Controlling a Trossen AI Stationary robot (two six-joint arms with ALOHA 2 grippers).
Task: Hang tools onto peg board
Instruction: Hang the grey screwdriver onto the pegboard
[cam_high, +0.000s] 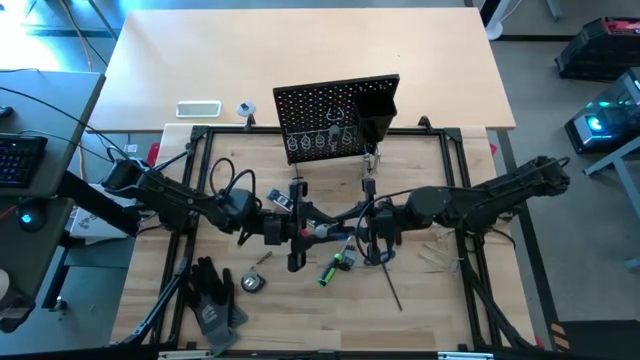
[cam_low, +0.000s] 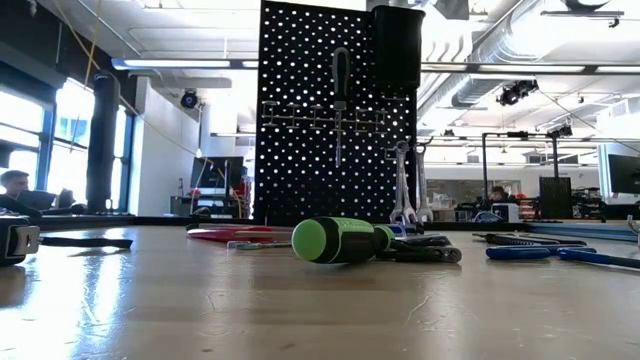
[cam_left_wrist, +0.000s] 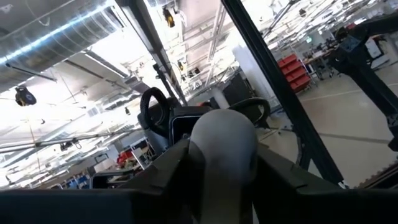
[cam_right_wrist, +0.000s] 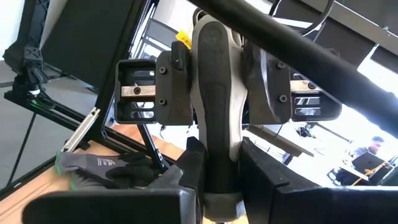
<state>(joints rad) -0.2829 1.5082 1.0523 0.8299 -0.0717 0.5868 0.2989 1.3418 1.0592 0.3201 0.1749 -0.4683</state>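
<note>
Black-and-grey handled tool (cam_right_wrist: 214, 118) clamped between both grippers, left gripper (cam_high: 300, 228) meeting right gripper (cam_high: 352, 232) above the table

A: Where's the open room?

B: The desk (cam_high: 430, 300) is bare at the near right corner. The near left is blocked by black gloves (cam_high: 212, 300).

A: And the middle?

B: Crowded. Both arms meet there above a green screwdriver (cam_high: 331, 268) and a long thin tool (cam_high: 390, 285). Behind them the peg board (cam_high: 330, 115) stands upright, walling off the far side.
</note>
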